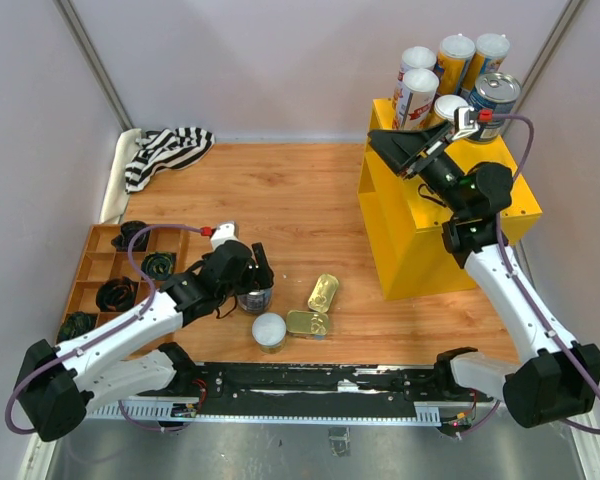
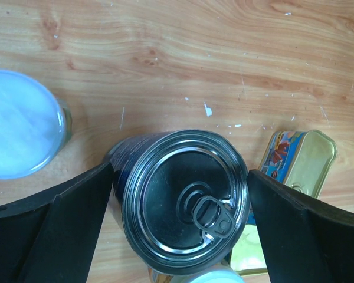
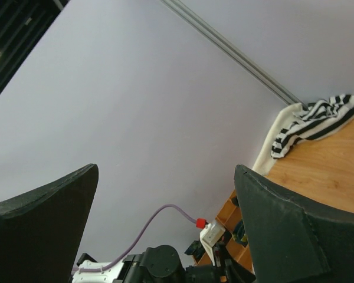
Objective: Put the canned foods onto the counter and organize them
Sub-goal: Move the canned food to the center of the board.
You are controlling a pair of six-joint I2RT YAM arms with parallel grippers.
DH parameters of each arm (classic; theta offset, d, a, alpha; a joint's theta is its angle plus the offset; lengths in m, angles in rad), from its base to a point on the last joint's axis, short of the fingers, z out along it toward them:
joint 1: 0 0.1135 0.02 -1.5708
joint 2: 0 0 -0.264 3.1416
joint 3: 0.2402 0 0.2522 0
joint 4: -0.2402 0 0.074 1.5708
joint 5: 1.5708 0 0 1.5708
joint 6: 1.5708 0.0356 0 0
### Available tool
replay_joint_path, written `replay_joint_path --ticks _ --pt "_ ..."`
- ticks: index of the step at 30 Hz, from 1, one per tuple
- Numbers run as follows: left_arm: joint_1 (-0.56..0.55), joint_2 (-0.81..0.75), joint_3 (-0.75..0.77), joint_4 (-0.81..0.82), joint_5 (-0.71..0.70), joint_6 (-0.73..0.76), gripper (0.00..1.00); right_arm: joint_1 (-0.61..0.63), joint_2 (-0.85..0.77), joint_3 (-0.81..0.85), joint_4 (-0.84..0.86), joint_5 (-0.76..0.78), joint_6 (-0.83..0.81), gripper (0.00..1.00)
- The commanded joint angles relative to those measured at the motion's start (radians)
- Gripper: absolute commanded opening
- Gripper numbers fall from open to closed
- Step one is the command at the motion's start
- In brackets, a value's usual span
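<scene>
Top external view: the left hand (image 1: 250,278) is seen lowered over a dark can (image 1: 254,297) that stands upright on the bench (image 1: 280,200), near its front edge. From the left wrist view, the left hand (image 2: 180,171) is open over that dark can (image 2: 186,200), with one black finger (image 2: 59,224) at its left side and the other at its right, the silver pull-tab top facing the camera. Just beside it on the bench a lidded can (image 1: 269,330) is stood, its pale lid (image 2: 17,124) shown at the left of the wrist view, and two gold tins (image 1: 323,293) are laid flat, close together, to the right of the hand. The yellow counter (image 1: 420,230) is placed at the far right of the bench. On its top, toward the back, five white-lidded tubes (image 1: 417,98) and a blue can (image 1: 495,100) are grouped upright, close together. The right hand (image 1: 390,150) is held above the counter top, just in front of that group. In the right wrist view the right hand (image 3: 166,170) is spread wide with nothing between its fingers, the wall and the left arm being seen there. A wooden tray (image 1: 105,270) holding dark lumps (image 1: 158,264) is set at the left, and a striped cloth (image 1: 165,150) is bunched in the far left corner.
</scene>
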Motion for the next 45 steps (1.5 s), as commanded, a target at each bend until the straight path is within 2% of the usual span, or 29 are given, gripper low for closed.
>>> replay_joint_path --ticks 1,5,10,17,21,28,38,45 --pt "-0.004 0.056 0.004 0.007 -0.006 0.057 1.00 -0.004 0.025 0.002 -0.105 -0.019 -0.110 0.99" --pt "-0.004 0.084 0.005 -0.003 -0.014 0.053 1.00 -0.001 -0.012 -0.003 -0.186 0.009 -0.221 0.99" --pt "-0.004 0.008 0.003 -0.029 -0.022 0.050 1.00 0.000 -0.065 0.014 -0.249 0.034 -0.361 0.99" --pt "-0.004 -0.090 0.042 -0.069 0.032 0.082 1.00 0.000 -0.086 0.021 -0.282 0.042 -0.420 0.99" --pt "-0.004 -0.059 0.060 -0.083 0.107 0.102 0.99 -0.001 -0.088 0.041 -0.303 0.023 -0.449 0.99" --pt "-0.007 0.019 0.040 -0.072 0.157 0.110 1.00 -0.001 -0.136 0.027 -0.307 0.046 -0.526 0.98" --pt "-0.054 0.114 0.097 -0.091 0.138 0.142 1.00 -0.001 -0.144 0.068 -0.438 0.091 -0.603 0.98" --pt "-0.059 0.080 0.164 -0.104 0.154 0.176 1.00 0.000 -0.154 0.060 -0.437 0.118 -0.616 0.98"
